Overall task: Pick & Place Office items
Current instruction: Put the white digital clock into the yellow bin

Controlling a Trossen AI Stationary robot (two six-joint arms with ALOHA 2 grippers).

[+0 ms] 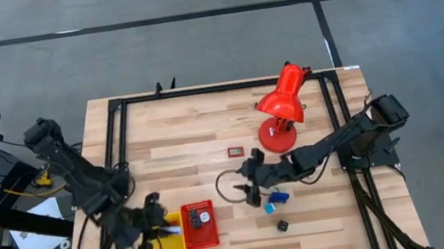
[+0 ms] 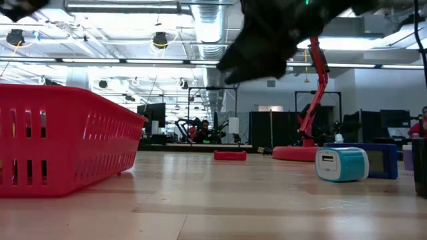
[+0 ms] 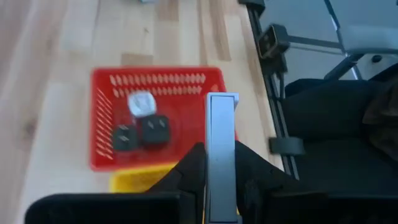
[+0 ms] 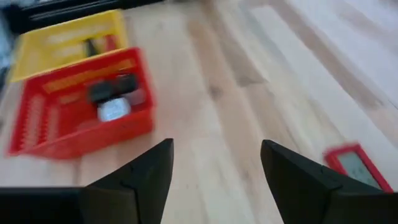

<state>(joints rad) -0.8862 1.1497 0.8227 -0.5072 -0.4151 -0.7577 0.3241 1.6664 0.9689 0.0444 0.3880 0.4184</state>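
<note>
Office items lie in three places. One, a silver-grey bar (image 3: pixel 221 155), is pinched between the fingers of the left gripper (image 1: pixel 165 226) above the yellow tray (image 1: pixel 169 247); its long axis runs straight out from the gripper toward the red tray (image 1: pixel 211 238). In the red tray sit two black blocks (image 3: pixel 140 134) and a silver-white round piece (image 3: pixel 141 102), close together. Farther right on the wooden surface (image 1: pixel 190 142) lie a blue item (image 1: pixel 279 196), a pale blue-and-white one (image 1: pixel 270 208) just beside it and a black one (image 1: pixel 283 226) nearer the edge, all loose. A flat red piece (image 1: pixel 236 150) lies apart, left of the red lamp (image 1: pixel 282 108); its long axis runs across the surface.

Right gripper (image 1: pixel 245 185) hangs over bare wood between the red tray and the blue item, fingers spread, holding nothing.
</note>
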